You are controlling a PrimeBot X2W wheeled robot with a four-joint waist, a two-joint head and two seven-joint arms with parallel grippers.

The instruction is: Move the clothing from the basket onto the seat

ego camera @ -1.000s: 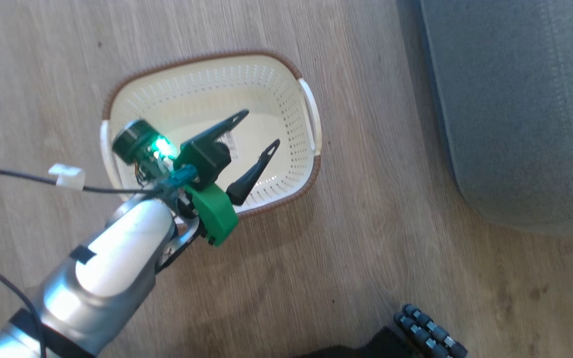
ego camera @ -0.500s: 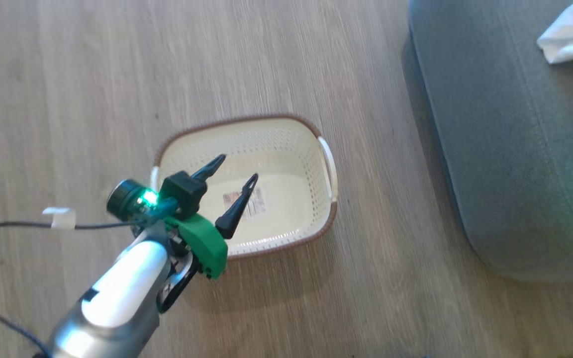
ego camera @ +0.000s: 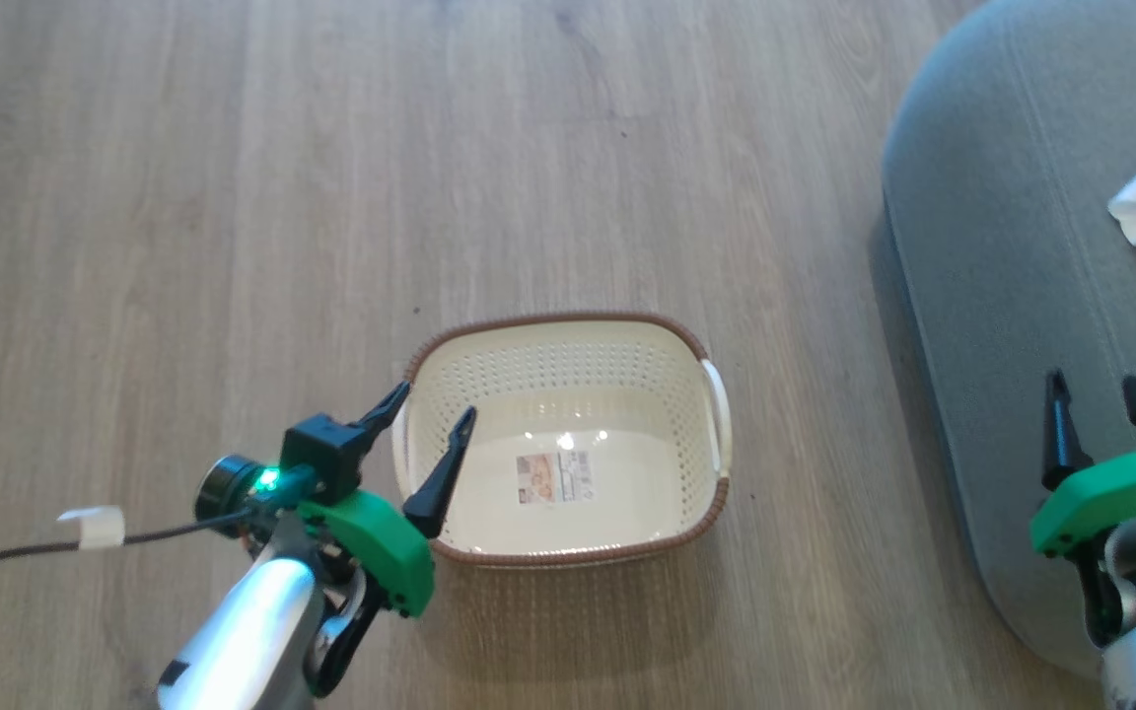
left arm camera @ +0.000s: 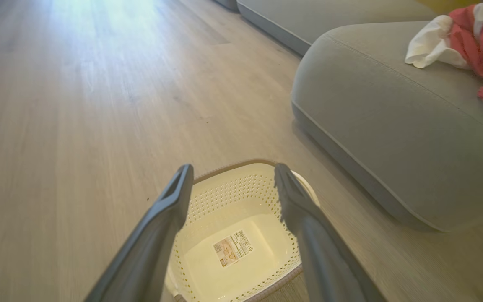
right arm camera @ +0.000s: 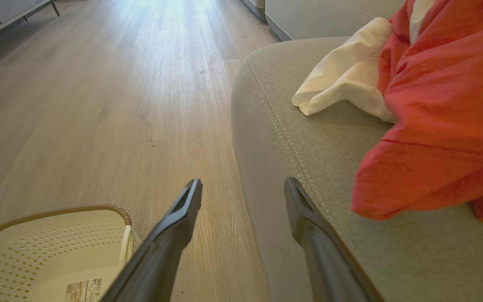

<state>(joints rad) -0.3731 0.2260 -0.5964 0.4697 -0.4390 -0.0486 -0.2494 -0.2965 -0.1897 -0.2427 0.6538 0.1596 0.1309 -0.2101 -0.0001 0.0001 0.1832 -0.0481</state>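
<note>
Spreading under everything is a pale wood-plank floor (ego camera: 233, 197), the largest surface in the head view. Next in size, the grey seat (ego camera: 1002, 296) takes up the right side of that view, with its rounded end towards the basket and a pale stitched seam along its top.

The basket (ego camera: 568, 325) stands upright on the floor to the left of the seat, near it but not touching. Its brown woven-look rim faces up, and a white handle (ego camera: 716, 399) sits on the side towards the seat.

The clothing lies on the seat, well apart from the basket. A red garment (right arm camera: 447, 105) is heaped on the cushion top, and a white cloth (right arm camera: 346, 75) touches it, partly under its edge.

The left gripper (ego camera: 435, 402) hovers above the basket's left end, its two dark fingers spread wide and clamped on nothing. In the left wrist view they frame the basket's pale base. The right gripper (ego camera: 1093, 381) hangs over the seat's near edge, its fingers likewise wide apart with bare cushion between them. The red garment lies just beside the finger nearer it; I cannot tell whether the two touch.

A thin black cable (ego camera: 26, 557) trails from the left wrist. Smallest, a paper label (ego camera: 555, 477) lies flat in the middle of the basket's base.
</note>
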